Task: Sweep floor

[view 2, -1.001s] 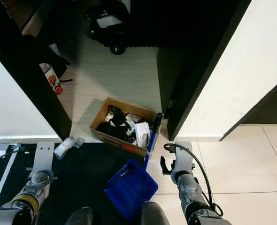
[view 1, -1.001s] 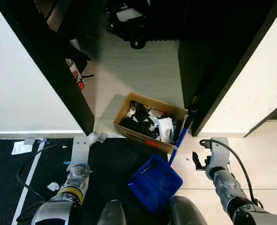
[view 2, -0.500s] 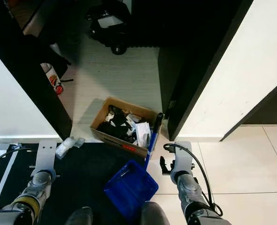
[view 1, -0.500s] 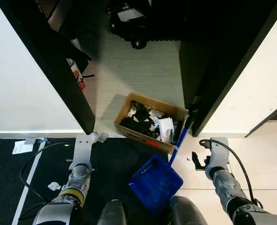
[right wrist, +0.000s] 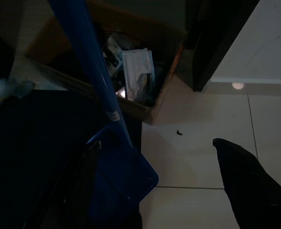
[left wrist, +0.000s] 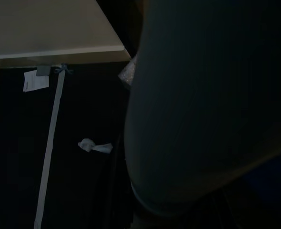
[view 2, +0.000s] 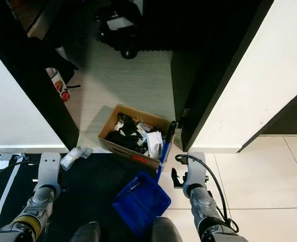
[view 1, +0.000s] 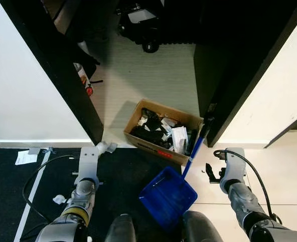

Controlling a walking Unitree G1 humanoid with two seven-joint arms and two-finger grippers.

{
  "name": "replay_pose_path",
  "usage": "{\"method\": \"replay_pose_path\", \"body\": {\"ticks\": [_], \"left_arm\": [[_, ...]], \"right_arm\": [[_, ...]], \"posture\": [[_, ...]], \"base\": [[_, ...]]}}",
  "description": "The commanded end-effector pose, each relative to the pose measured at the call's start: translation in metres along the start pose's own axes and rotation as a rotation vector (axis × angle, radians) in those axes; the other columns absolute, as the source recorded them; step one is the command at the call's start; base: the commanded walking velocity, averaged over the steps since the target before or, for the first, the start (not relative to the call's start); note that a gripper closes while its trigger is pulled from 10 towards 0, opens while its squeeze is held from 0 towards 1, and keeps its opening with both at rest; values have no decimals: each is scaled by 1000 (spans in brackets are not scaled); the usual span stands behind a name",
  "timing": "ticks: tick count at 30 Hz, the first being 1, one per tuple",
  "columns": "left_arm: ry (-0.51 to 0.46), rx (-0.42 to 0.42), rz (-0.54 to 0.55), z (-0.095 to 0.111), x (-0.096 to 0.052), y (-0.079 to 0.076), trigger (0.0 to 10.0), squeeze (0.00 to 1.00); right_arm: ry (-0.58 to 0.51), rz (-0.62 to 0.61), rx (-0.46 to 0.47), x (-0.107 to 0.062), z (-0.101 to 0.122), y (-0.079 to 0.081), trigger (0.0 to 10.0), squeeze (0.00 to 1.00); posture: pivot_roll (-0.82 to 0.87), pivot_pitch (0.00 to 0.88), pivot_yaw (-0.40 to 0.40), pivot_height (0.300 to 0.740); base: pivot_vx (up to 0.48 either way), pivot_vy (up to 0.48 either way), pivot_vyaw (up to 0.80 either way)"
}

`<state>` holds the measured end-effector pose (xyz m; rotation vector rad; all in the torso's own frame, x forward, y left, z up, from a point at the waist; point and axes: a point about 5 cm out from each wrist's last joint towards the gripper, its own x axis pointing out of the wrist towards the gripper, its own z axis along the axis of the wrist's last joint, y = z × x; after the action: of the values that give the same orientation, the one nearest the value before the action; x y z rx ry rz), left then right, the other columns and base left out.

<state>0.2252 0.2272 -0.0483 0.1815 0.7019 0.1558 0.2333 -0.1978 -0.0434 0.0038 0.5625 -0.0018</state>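
Observation:
A blue dustpan [view 1: 167, 196] stands on the floor between my feet. Its long blue handle [view 1: 193, 151] leans against a cardboard box [view 1: 161, 131] full of black and white rubbish. In the right wrist view the handle [right wrist: 90, 71] crosses in front of the box [right wrist: 145, 86]. My right gripper [right wrist: 157, 143] hangs open beside the pan, just right of the handle and touching nothing; one black finger [right wrist: 247, 183] shows plainly. My left arm [view 1: 86, 174] hangs idle over the black mat. A crumpled paper scrap [view 1: 59, 199] lies on the mat near it.
Black door frames [view 1: 63, 75] flank a doorway straight ahead, with a wheeled black device [view 1: 141, 20] beyond. Clear plastic wrap [view 1: 105, 147] and a paper slip [view 1: 23, 158] lie at the mat's edge. A dark speck [right wrist: 178, 132] sits on pale tiles at my right.
The whole picture has shifted slightly, so the camera moved. My left arm has drawn back a little. The dustpan, box and right arm have stayed in place.

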Motion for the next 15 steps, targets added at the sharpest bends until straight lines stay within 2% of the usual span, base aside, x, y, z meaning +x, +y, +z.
{"method": "replay_pose_path", "body": {"ticks": [1, 15], "left_arm": [[-5, -53, -38, -3, -2, -7, 10000, 0], [-3, -56, -41, -4, -2, -7, 10000, 0]], "right_arm": [[22, -3, 5, -2, -5, -1, 10000, 0], [21, -6, 3, -1, -4, -1, 10000, 0]], "posture": [[-12, 44, 3, 740], [-11, 43, 3, 740]], "base": [[0, 0, 0], [0, 0, 0]]}}
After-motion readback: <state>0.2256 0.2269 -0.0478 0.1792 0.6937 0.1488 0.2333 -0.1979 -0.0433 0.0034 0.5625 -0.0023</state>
